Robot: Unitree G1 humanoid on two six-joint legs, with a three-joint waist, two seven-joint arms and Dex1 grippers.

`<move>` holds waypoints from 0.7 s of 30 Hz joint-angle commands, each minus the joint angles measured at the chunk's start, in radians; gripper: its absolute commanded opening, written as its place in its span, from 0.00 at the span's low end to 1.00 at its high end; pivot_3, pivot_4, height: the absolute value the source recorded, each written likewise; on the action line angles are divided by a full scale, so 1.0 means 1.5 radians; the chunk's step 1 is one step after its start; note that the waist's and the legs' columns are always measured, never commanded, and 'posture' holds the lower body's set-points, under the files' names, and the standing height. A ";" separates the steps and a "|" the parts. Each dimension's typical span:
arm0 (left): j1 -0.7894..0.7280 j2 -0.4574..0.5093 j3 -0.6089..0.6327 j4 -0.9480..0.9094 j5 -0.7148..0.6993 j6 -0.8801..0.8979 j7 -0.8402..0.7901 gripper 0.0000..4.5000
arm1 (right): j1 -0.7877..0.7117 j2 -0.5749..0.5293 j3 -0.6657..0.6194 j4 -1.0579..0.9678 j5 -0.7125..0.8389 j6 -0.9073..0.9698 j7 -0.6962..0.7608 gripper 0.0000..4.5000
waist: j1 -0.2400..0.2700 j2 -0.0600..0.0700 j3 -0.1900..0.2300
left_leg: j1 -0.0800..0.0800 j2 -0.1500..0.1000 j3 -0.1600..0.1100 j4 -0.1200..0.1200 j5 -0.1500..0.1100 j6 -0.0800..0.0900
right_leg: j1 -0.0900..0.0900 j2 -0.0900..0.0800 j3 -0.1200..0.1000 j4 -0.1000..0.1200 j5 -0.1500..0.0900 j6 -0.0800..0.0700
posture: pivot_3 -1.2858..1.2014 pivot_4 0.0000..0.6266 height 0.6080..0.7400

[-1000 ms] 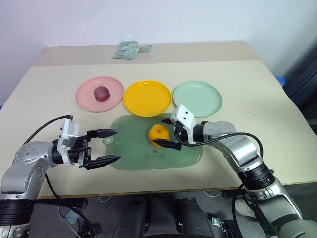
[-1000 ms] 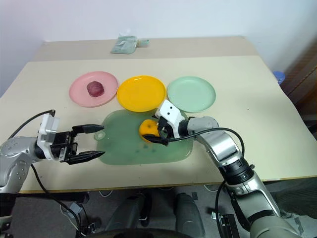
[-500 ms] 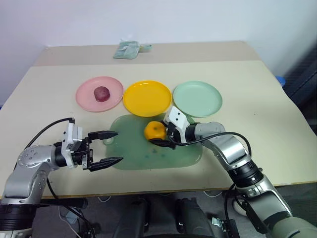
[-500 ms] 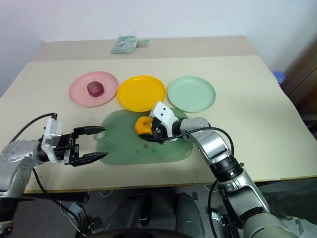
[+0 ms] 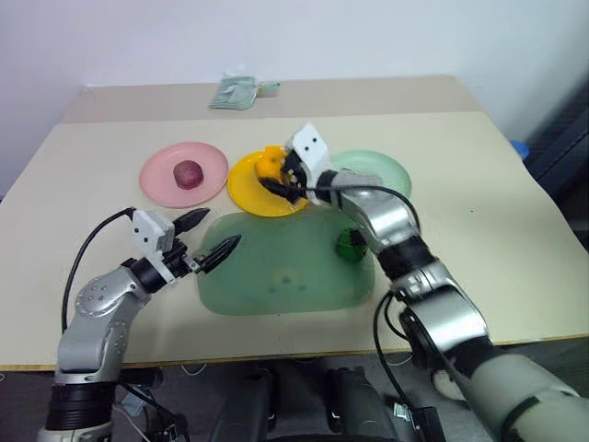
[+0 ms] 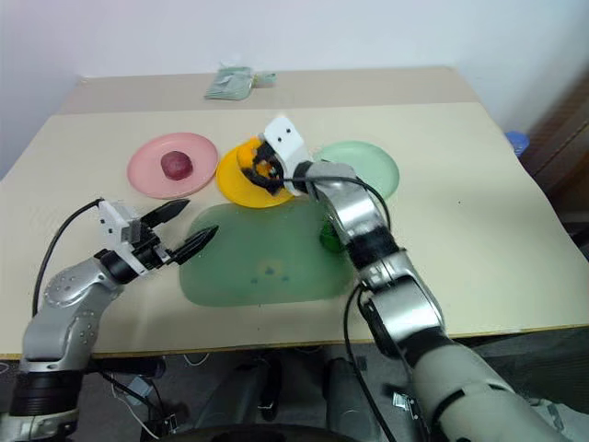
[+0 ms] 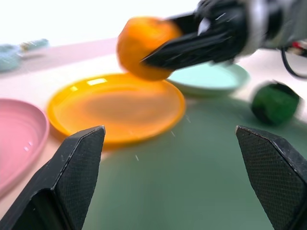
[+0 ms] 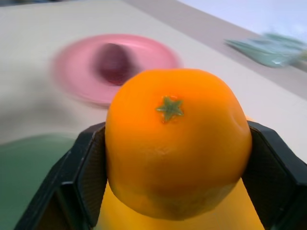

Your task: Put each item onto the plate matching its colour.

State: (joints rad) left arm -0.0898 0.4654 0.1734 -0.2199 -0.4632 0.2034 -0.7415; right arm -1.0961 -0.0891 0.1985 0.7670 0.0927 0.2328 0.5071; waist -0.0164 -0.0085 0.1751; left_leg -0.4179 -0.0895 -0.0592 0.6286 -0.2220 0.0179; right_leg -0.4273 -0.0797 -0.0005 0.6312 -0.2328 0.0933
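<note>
Both right tool (image 5: 279, 178) fingers clamp the orange fruit (image 8: 176, 141).

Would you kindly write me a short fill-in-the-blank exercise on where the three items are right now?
1. The right gripper holds the orange fruit over the ____ plate.
2. The red-purple ball lies on the ____ plate.
3. The green lump rests on the ____, not yet on its plate.
4. The left gripper is empty, its jaws ____.

Missing words: yellow; pink; mat; open
</note>
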 commanded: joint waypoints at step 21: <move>0.015 0.101 0.001 -0.006 -0.116 -0.020 -0.259 1.00 | 0.092 -0.090 -0.100 -0.134 0.008 -0.045 0.110 0.99 | 0.003 0.001 0.000 | 0.000 0.000 -0.001 -0.001 0.001 -0.001 | 0.000 0.000 0.000 0.000 0.000 0.000 | 0.52 0.24 1.00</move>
State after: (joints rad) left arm -0.0522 0.6057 0.1708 -0.2334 -0.6114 0.1838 -1.0868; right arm -0.9818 -0.2056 0.0607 0.7343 0.0650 0.0872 0.6373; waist -0.0116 -0.0067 0.1759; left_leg -0.4178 -0.0892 -0.0605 0.6266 -0.2211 0.0170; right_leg -0.4276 -0.0793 -0.0010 0.6310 -0.2333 0.0927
